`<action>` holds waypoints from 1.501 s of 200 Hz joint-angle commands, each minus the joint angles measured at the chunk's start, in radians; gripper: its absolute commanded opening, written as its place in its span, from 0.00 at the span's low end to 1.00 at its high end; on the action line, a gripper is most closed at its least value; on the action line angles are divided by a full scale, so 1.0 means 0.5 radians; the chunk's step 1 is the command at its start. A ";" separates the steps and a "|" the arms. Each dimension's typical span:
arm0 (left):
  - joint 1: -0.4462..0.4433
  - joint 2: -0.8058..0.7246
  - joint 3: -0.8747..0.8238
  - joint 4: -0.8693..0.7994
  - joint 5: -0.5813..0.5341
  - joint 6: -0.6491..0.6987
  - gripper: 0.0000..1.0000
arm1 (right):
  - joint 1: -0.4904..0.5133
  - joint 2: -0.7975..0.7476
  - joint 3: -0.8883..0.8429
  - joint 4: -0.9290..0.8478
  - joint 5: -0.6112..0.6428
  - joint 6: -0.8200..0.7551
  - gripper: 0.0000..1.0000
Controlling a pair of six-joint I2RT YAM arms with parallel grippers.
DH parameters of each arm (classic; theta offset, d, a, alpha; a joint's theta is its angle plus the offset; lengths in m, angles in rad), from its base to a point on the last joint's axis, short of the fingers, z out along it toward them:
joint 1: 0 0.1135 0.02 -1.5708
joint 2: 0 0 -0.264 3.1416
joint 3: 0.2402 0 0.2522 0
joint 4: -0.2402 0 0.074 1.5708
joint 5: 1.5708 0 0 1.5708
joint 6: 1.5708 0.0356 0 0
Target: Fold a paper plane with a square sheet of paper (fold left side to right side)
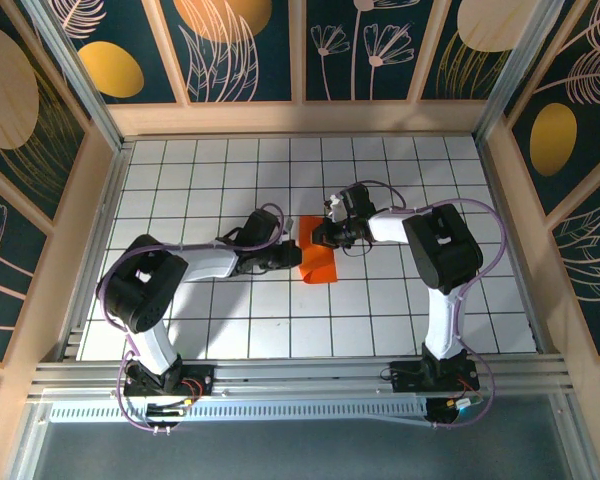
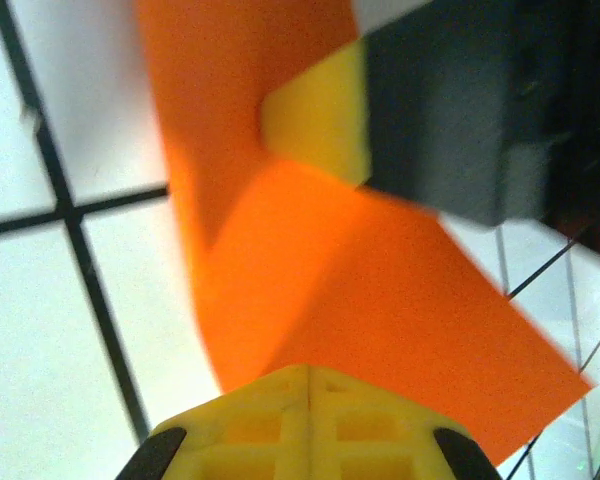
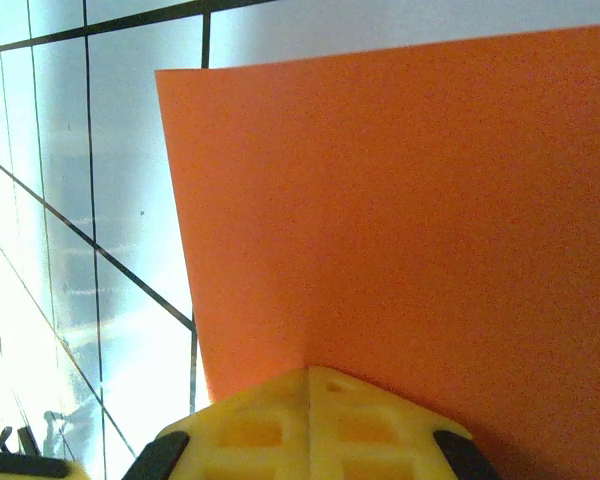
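In the overhead view the left gripper (image 1: 286, 258) sits left of centre, at the left edge of the square sheet of paper (image 1: 320, 266). Its jaws are closed on that edge. The sheet lies mid-frame on the desk (image 1: 230, 170), looking narrow. In the left wrist view part of it appears lifted. The right gripper (image 1: 324, 237) meets its upper right part, its jaws equally closed. To fold well, I judge, the left edge should travel over level, meet the right edge squarely, then be pressed flat.
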 commanded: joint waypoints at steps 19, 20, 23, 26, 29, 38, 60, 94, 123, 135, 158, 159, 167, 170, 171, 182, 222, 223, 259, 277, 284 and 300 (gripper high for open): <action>0.008 0.107 0.138 0.037 0.148 0.031 0.02 | -0.014 0.074 -0.060 -0.113 0.134 -0.024 0.00; 0.008 0.110 0.139 0.042 0.153 0.029 0.01 | -0.015 0.076 -0.058 -0.113 0.135 -0.024 0.00; 0.005 0.125 0.146 0.055 0.171 0.030 0.02 | -0.015 0.076 -0.058 -0.111 0.136 -0.027 0.00; 0.000 0.137 0.148 0.067 0.188 0.029 0.02 | -0.016 0.076 -0.060 -0.112 0.136 -0.027 0.00; -0.003 0.151 0.153 0.078 0.200 0.029 0.02 | -0.015 0.074 -0.058 -0.111 0.133 -0.028 0.00; -0.013 0.194 0.171 0.092 0.234 0.032 0.01 | -0.015 0.080 -0.057 -0.114 0.133 -0.030 0.00; -0.035 0.263 0.200 0.093 0.250 0.039 0.02 | -0.015 0.079 -0.056 -0.114 0.133 -0.032 0.00; -0.036 0.312 0.174 0.100 0.219 0.033 0.01 | -0.011 0.082 -0.056 -0.108 0.130 -0.028 0.00; -0.038 0.331 0.129 0.103 0.214 0.033 0.02 | -0.012 0.082 -0.054 -0.112 0.131 -0.030 0.00; -0.039 0.327 0.102 0.103 0.210 0.038 0.01 | -0.012 0.083 -0.052 -0.116 0.133 -0.032 0.00; -0.041 0.335 0.065 0.100 0.213 0.045 0.01 | -0.011 0.083 -0.057 -0.114 0.136 -0.033 0.00; -0.040 0.335 0.064 0.100 0.214 0.045 0.01 | -0.012 0.085 -0.057 -0.115 0.136 -0.033 0.00; -0.042 0.332 0.051 0.097 0.218 0.048 0.01 | -0.010 0.086 -0.060 -0.116 0.138 -0.033 0.00; -0.045 0.329 0.044 0.094 0.219 0.050 0.01 | -0.011 0.084 -0.060 -0.114 0.140 -0.033 0.00; -0.045 0.329 0.043 0.092 0.218 0.052 0.01 | -0.012 0.084 -0.060 -0.115 0.141 -0.033 0.00; -0.055 0.319 0.021 0.080 0.222 0.073 0.01 | -0.012 0.084 -0.059 -0.118 0.142 -0.033 0.00; -0.090 0.263 -0.120 -0.002 0.228 0.164 0.01 | -0.012 0.079 -0.060 -0.125 0.151 -0.035 0.00; -0.090 0.261 -0.126 -0.002 0.230 0.164 0.01 | -0.011 0.078 -0.060 -0.128 0.151 -0.036 0.00; -0.138 0.196 -0.287 0.012 0.244 0.189 0.01 | -0.012 0.074 -0.066 -0.133 0.157 -0.036 0.00; -0.148 0.176 -0.343 0.045 0.243 0.180 0.02 | -0.007 0.071 -0.068 -0.134 0.159 -0.036 0.00; -0.151 0.173 -0.357 0.054 0.242 0.173 0.02 | -0.007 0.073 -0.071 -0.136 0.160 -0.037 0.00; -0.159 0.165 -0.380 0.073 0.231 0.163 0.02 | -0.009 0.073 -0.072 -0.139 0.163 -0.038 0.00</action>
